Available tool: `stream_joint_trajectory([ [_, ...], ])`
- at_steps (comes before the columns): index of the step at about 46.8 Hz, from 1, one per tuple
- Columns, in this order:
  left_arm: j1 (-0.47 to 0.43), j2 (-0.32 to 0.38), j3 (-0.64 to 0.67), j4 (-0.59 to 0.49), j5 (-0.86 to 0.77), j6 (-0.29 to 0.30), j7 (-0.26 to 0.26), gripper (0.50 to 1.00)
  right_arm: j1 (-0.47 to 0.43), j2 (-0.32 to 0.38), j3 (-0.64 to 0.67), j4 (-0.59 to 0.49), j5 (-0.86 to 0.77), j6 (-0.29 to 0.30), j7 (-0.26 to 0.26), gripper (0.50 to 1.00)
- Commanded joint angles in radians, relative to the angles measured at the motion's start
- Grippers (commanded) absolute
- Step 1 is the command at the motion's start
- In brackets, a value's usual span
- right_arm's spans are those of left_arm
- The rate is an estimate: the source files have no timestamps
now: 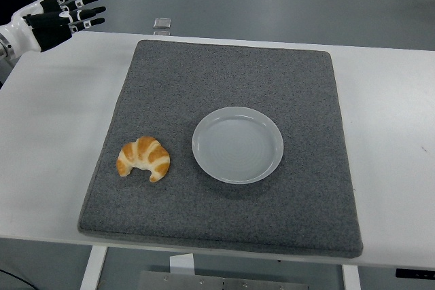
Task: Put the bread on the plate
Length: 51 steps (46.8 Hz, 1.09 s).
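A golden, striped, crescent-shaped bread (pixel 144 158) lies flat, its tips pointing toward the near edge, just beside and left of the empty white round plate (pixel 237 144).
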Motion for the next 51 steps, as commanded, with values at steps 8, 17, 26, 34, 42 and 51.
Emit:
stream_joint_trajectory([
  [8, -0.001, 0.119, -0.011, -0.14, 0.184, 0.0, -0.018, 0.996, 0.0, 0.0, 0.0, 0.0, 0.0, 0.0, 0.0, 0.952],
  [17, 0.007, 0.219, -0.043, -0.331, 0.402, 0.0, -0.087, 0.996, 0.0, 0.0, 0.0, 0.0, 0.0, 0.0, 0.0, 0.952],
  [26, 0.007, 0.286, -0.041, -0.444, 0.483, 0.0, -0.113, 0.994, 0.0, 0.0, -0.001, 0.0, 0.0, 0.0, 0.0, 0.952],
  [34, 0.022, 0.325, -0.041, -0.542, 0.561, 0.0, -0.14, 0.994, 0.0, 0.0, -0.001, 0.0, 0.0, 0.0, 0.0, 0.952],
  [42, 0.042, 0.383, -0.041, -0.651, 0.633, 0.0, -0.211, 0.994, 0.0, 0.0, 0.0, 0.0, 0.0, 0.0, 0.0, 0.952],
  [51, 0.087, 0.414, -0.035, -0.749, 0.718, 0.0, -0.252, 0.994, 0.0, 0.0, 0.0, 0.0, 0.0, 0.0, 0.0, 0.952],
])
